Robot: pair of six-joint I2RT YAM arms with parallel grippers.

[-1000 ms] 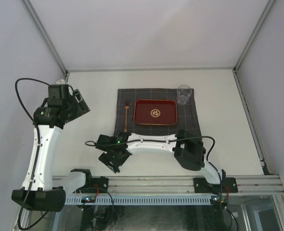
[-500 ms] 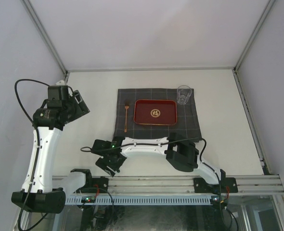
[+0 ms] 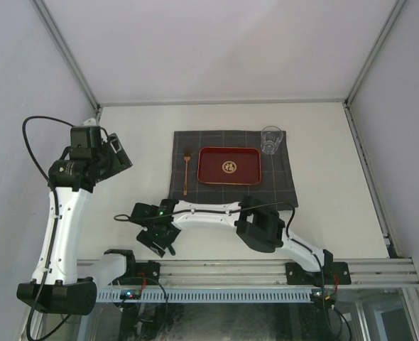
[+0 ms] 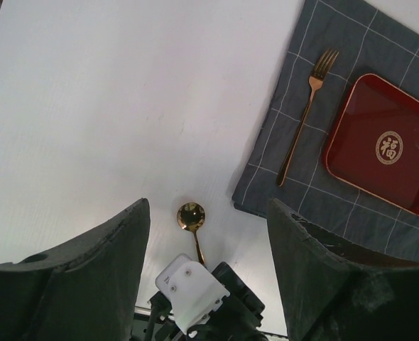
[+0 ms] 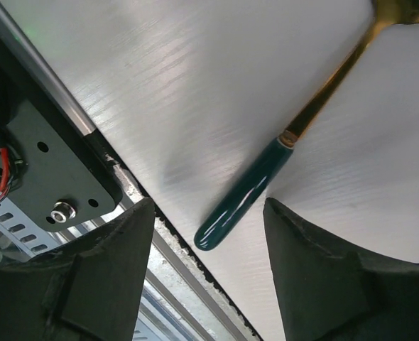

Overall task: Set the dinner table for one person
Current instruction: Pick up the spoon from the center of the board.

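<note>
Teal-handled, gold-bowled spoon (image 5: 266,177) flat on the dinner table (image 3: 337,192), near its front rail, just off the checked cloth's (image 3: 280,185) near-left corner. Lies directly under the right gripper (image 5: 208,213): jaws apart, empty, straddling the handle, long axis crossing the gap aslant. Left gripper (image 3: 117,158) high and well away, also parted, holding nothing; right arm the nearer of the 2. Reads 1 gold character, 福, on the red tray (image 4: 380,145).
</note>
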